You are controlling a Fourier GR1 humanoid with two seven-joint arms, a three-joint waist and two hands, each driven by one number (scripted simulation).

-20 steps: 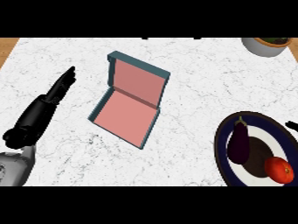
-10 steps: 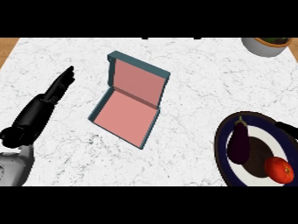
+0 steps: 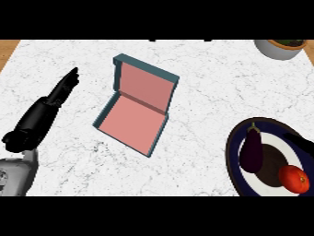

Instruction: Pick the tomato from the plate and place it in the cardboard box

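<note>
Your target, the small round red tomato (image 3: 294, 179), sits at the lower right of the frame on the dark-rimmed round plate (image 3: 235, 162), just beside a long purple eggplant (image 3: 252, 150). Bring your right hand (image 3: 310, 148) down over it without nudging the eggplant; only dark fingers show at the right edge, so I cannot tell their spread. Your left hand (image 3: 59, 92) lies straight-fingered at left. Farther up, the open teal box with pink lining (image 3: 137, 110) waits on the marble desk (image 3: 207, 101).

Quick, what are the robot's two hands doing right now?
Left hand: open, fingers straight, holding nothing.
Right hand: over the plate, fingers cannot be told.
</note>
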